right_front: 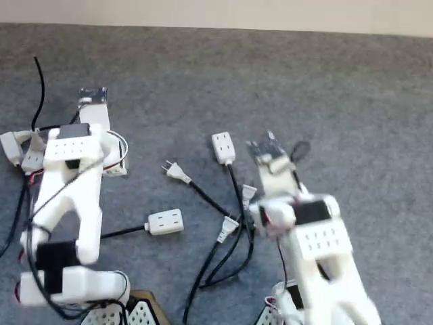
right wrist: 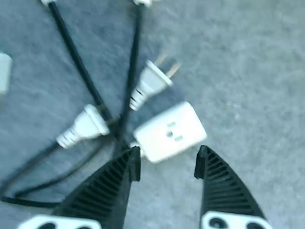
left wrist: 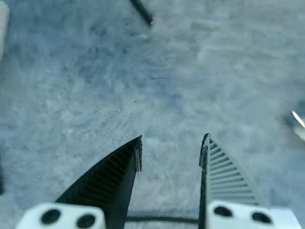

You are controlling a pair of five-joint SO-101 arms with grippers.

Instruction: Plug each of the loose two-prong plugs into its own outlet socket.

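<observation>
Two tools, both spread. My right tool (right wrist: 167, 160): jaws apart, nothing pinched. A white outlet socket (right wrist: 169, 132) lies flat on the grey desk (right wrist: 257, 57) just beyond the tips. Just past it is a loose two-prong plug (right wrist: 153, 80) with its prongs bare. A second plug (right wrist: 83, 126) lies against the black cables (right wrist: 71, 52). My left tool (left wrist: 171, 145): jaws apart, over bare desk. High view: another socket (right_front: 166, 221) lies at 6 o'clock from a third plug (right_front: 177, 171). The two are apart, prongs exposed, between my arms.
</observation>
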